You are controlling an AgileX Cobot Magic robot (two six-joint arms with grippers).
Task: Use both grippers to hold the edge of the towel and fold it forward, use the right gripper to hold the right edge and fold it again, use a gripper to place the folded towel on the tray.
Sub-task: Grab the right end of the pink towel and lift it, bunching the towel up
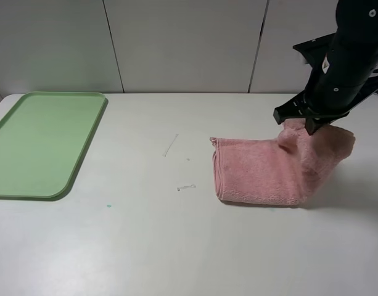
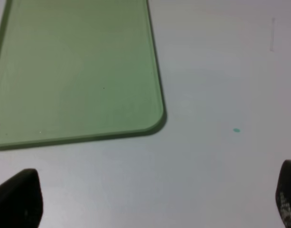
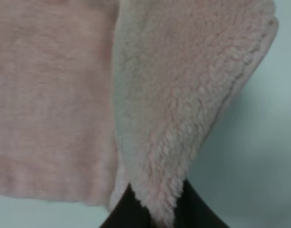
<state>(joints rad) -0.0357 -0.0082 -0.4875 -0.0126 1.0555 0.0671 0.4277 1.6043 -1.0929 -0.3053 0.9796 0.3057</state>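
We have the right gripper (image 1: 303, 120) clamped on the right edge of the towel (image 1: 256, 169), raised near the right edge of the desk (image 1: 176, 246). We should carry it leftward low and level, aligning edges before releasing. Our left gripper (image 2: 154, 197) hangs spread open by the tray (image 2: 79, 71) at the left edge.

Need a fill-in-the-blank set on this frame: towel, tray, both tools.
1. The right tool is shut on one edge of the towel, whose colour is ____.
2. The tray holds ____.
3. The left tool has its jaws ____.
4. In the exterior high view the towel lies to the ____ of the tray.
Missing words: pink; nothing; open; right.
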